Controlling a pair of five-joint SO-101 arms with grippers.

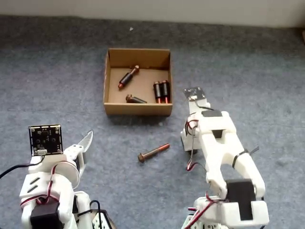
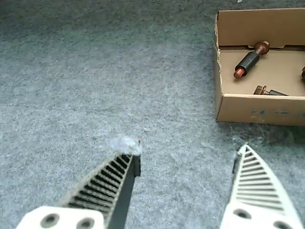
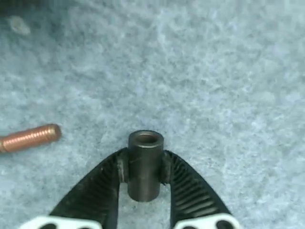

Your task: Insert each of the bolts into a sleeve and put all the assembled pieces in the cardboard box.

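"What's the right gripper (image 3: 144, 161) got?"

"It's clenched on a smooth, dark, cylindrical sleeve (image 3: 145, 167), with the open bore showing at its far end."

"And the bolt (image 1: 153, 152)?"

"Coppery, threaded and hex-headed, loose on the fuzzy grey carpet (image 1: 57, 81). The cardboard box (image 1: 138, 109) is at its twelve o'clock, holding four assembled pieces (image 1: 128, 77)."

"Left gripper (image 2: 188, 152)?"

"Its ribbed fingers are spread wide over carpet. The right wrist view cuts off the bolt's head."
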